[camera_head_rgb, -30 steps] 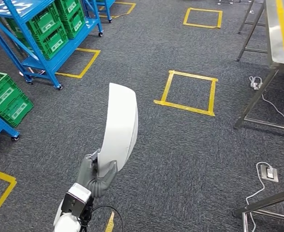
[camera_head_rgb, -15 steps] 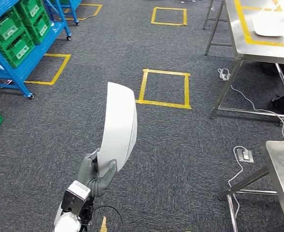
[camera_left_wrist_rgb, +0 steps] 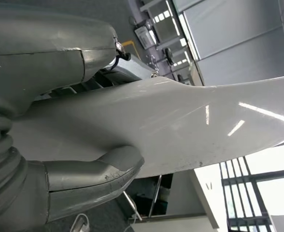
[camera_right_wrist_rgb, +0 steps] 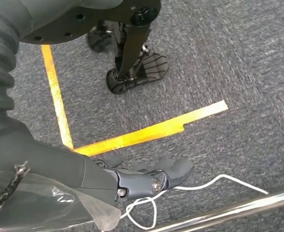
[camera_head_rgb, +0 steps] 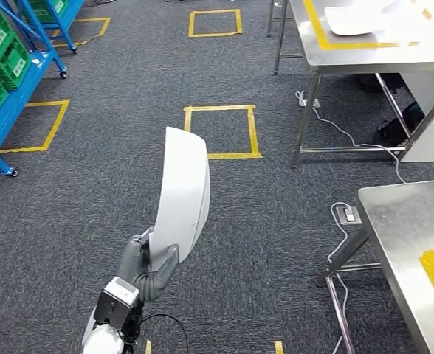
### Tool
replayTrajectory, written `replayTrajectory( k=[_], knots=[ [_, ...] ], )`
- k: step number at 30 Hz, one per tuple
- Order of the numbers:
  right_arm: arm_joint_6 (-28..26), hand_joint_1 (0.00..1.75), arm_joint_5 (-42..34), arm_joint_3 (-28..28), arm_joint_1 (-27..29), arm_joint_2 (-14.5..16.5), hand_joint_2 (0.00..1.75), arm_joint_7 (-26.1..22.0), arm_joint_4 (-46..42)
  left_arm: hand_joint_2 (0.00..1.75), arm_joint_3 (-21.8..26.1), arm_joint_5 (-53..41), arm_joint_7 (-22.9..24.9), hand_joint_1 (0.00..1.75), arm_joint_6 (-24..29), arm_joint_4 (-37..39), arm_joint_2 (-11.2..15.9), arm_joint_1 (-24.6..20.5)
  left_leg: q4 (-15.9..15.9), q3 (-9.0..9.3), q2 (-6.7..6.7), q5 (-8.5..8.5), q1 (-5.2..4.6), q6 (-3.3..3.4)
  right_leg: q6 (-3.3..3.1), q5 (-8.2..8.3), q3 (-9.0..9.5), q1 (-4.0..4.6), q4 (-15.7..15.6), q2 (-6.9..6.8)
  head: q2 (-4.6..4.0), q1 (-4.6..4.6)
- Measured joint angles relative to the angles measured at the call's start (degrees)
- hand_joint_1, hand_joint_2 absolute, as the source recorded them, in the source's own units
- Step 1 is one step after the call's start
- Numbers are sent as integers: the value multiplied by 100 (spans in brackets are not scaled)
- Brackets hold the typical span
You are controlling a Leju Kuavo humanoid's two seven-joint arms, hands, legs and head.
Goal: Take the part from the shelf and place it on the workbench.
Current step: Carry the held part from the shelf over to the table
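Nearest in the head view, the left hand grips the lower end of the curved white plastic shell part, which stands upright above the grey carpet floor, long axis rising from the hand to a rounded top edge, its hollow side toward the left. The left wrist view shows the grey thumb pressed on one face of the part and the fingers across the other. The right hand hangs empty over the carpet, its dark fingers extended. Since the earlier frames the whole scene has swung: the blue shelf rack with green crates now lies at the far left, a steel bench with yellow tape has come in near right, and a farther steel bench carries another white part.
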Motion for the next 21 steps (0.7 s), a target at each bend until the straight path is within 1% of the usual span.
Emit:
replayTrajectory(
  k=[1, 2, 3, 4, 5, 6, 7, 8, 9, 14, 16, 17, 18, 19, 20, 21],
  knots=[
    [1, 0, 3, 0, 1, 2, 175, 0, -4, 175, 0, 3, 2, 175, 0, 0, 4, 2, 268, -133, -19, -62, -2, 13, -6, 4, -4, 14, 1, 64, 0, -2],
    [1, 0, 5, 0, 5, 3, 175, 0, -10, 175, 0, 6, 3, 175, 0, 0, 7, 2, 336, -178, -29, -9, -8, 39, -11, 7, -3, 30, 2, 132, 0, -2],
    [1, 0, 6, -1, 8, 5, 175, 1, -16, 175, 0, 8, 4, 175, 0, 0, 8, 2, 162, -112, -50, 159, -17, 81, -14, 10, 2, 48, 2, 201, 0, -1],
    [1, 0, 8, -1, 8, 9, 175, 1, -24, 175, 0, 9, 4, 175, -1, 0, 9, 1, -193, 41, -106, 393, -32, 141, -18, 13, 11, 65, 2, 270, 0, -2],
    [3, 0, 11, -2, 7, 21, 175, 2, -31, 175, 0, 9, 6, 175, -1, 0, 9, -2, -588, 214, -215, 597, -49, 217, -20, 16, 16, 71, 2, 332, 0, 4],
    [7, 0, 16, -2, 3, 35, 175, 2, -39, 175, 0, 9, 10, 175, -2, 0, 10, -2, -926, 358, -324, 740, -57, 285, -17, 21, 13, 81, 5, 388, 0, 15],
    [11, 0, 21, -1, -2, 48, 175, 1, -45, 175, 0, 8, 14, 175, -2, 0, 10, -2, -1138, 447, -417, 808, -61, 336, -13, 25, 8, 85, 8, 426, 0, 25],
    [15, 0, 25, -1, -5, 60, 175, 1, -48, 175, 0, 8, 18, 175, -2, 0, 11, -1, -1217, 477, -475, 809, -59, 364, -8, 29, 0, 86, 12, 448, 0, 34],
    [16, 0, 27, 0, -9, 62, 175, 0, -53, 175, 0, 7, 21, 175, -2, 0, 11, 1, -1235, 478, -477, 808, -54, 370, -3, 31, -6, 94, 16, 461, 0, 39],
    [16, 0, 27, 0, -12, 62, 175, 0, -54, 175, 0, 8, 21, 175, -1, -1, 12, -1, -1251, 484, -472, 806, -59, 365, 4, 32, -13, 83, 16, 469, 0, 30],
    [25, 0, 38, 0, 7, 65, 175, 4, -57, 175, 0, 8, 22, 175, 1, -3, 13, -8, -1284, 494, -428, 792, -81, 369, 59, 54, -47, 57, 0, 523, 0, 0],
    [33, 0, 48, 0, 9, 68, 175, 7, -66, 175, 2, 8, 23, 175, 3, -3, 5, -5, -1341, 514, -324, 810, -74, 363, 115, -101, -210, 51, 274, 404, 0, -3],
    [47, 0, 58, -1, 15, 72, 175, 9, -76, 175, 4, 8, 25, 175, 7, -3, 0, 0, -1394, 530, -173, 826, -67, 356, 189, -288, -446, 36, 705, 277, 0, -3],
    [57, 0, 67, -2, 14, 74, 175, 10, -86, 175, 7, 9, 26, 175, 11, -3, -6, 7, -1442, 547, -22, 846, -51, 340, 247, -434, -633, 25, 1075, 124, 0, 8],
    [68, 0, 70, -3, 13, 75, 175, 10, -98, 175, 10, 9, 27, 175, 15, -2, -11, 15, -1479, 563, 134, 858, -34, 319, 302, -531, -763, 10, 1348, -49, 0, 16],
    [75, 0, 72, -4, 20, 75, 175, 10, -105, 175, 11, 9, 27, 175, 16, -2, -10, 17, -1466, 567, 223, 842, -29, 297, 332, -392, -652, -10, 1169, -108, 0, 17]
  ],
)
